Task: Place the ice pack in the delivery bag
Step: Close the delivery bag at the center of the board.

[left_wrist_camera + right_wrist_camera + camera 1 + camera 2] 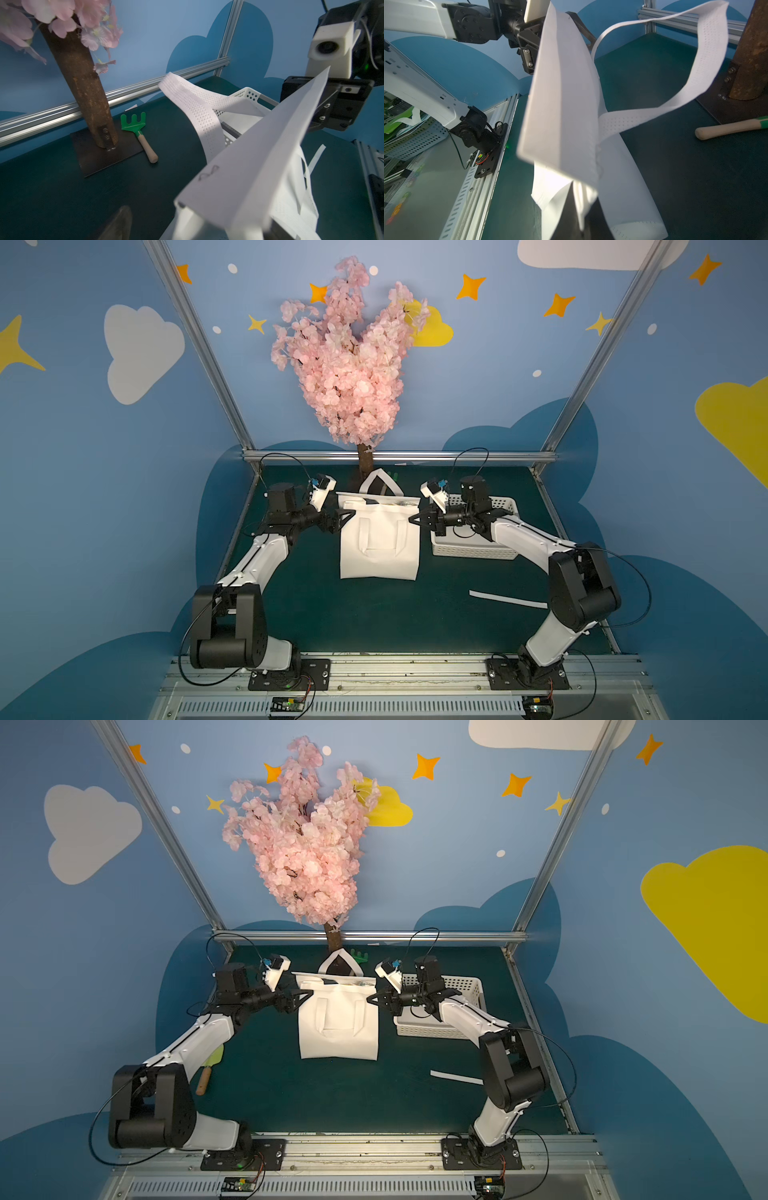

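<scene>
Right hand [412, 519] pinches the white delivery bag [378, 547] — flap [259, 155] lifted, one handle [193, 99] upright — left hand [348, 517] spread alongside.

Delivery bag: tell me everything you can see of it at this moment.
The delivery bag is a white, boxy tote of soft dotted fabric, mid-table between the arms, its bottom edge on the green table. One loop handle lies flat on its near face; the other handle arches up toward the tree trunk. Its top flap is stretched sideways: the right gripper is shut on one end, and the left gripper stands open around the other end.
</scene>
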